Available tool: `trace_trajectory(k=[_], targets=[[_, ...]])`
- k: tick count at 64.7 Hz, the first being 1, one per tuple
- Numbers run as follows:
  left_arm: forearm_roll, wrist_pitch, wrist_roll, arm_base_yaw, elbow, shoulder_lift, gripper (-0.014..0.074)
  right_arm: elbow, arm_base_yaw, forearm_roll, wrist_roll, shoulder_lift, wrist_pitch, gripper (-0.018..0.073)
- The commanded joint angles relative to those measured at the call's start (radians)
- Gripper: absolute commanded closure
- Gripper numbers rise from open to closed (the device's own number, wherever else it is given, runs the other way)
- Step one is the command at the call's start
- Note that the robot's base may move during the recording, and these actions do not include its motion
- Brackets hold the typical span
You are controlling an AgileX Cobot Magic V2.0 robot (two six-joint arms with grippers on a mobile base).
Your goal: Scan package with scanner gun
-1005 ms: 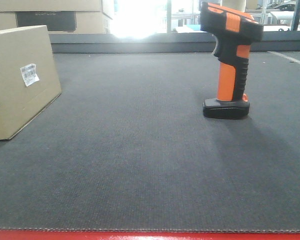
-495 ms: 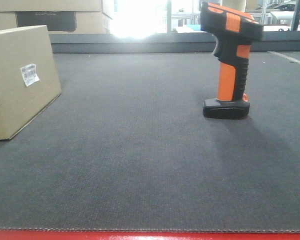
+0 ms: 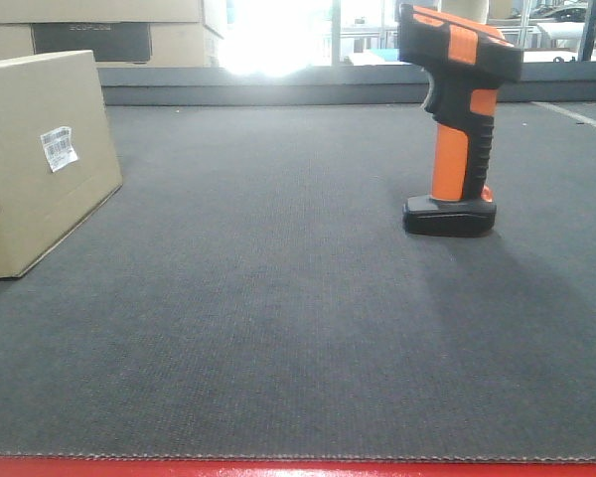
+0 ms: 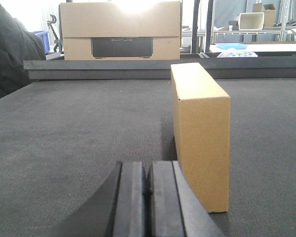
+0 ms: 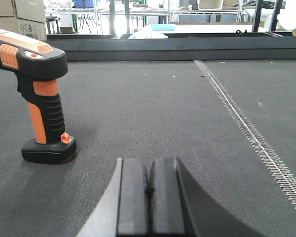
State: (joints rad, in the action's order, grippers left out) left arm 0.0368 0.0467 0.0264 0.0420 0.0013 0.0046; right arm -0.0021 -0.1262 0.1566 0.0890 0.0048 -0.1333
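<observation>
While nothing moves, these lines tell how I find things.

Change: none that I can see; the front view matches the earlier frames, package and scanner gun in the same places.

Left gripper point(image 4: 147, 183): my two black fingers are pressed together at the bottom centre of the left wrist view, with nothing between them.

Right gripper point(image 5: 148, 190): fingers likewise closed against each other and empty, at the bottom centre of the right wrist view.

Package point(image 3: 42, 159): it sits on the dark mat point(image 3: 278, 328) at the left edge of the front view, white barcode label point(image 3: 59, 147) on the side facing right; in my left wrist view it stands just right of my fingers.

Scanner gun point(image 3: 459, 119): upright on its flat black base, upper right of the front view; left side of my right wrist view.

Cut off: the package's left part runs out of the front frame; the scanner's head is clipped at the left edge of the right wrist view. The label's print is too small to read.

Edges: a red strip point(image 3: 298, 467) borders the mat at the bottom of the front view, and a stitched seam point(image 5: 246, 128) crosses the right of the right wrist view.

Open room: bare mat lies between package and scanner, which stand well apart.

Background: printed boxes point(image 4: 121, 30) stand behind the mat's far rail.
</observation>
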Motion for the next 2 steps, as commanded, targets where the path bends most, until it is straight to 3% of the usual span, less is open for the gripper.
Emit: trace_trajectory(k=[1, 2], targets=[[-0.007, -0.021, -0.003, 0.005, -0.001, -0.005, 0.0707, 0.002, -0.005, -0.007, 0.0, -0.005, 0.029, 0.0712], [-0.007, -0.021, -0.003, 0.005, -0.001, -0.005, 0.0707, 0.002, -0.005, -0.007, 0.0, -0.005, 0.029, 0.0712]])
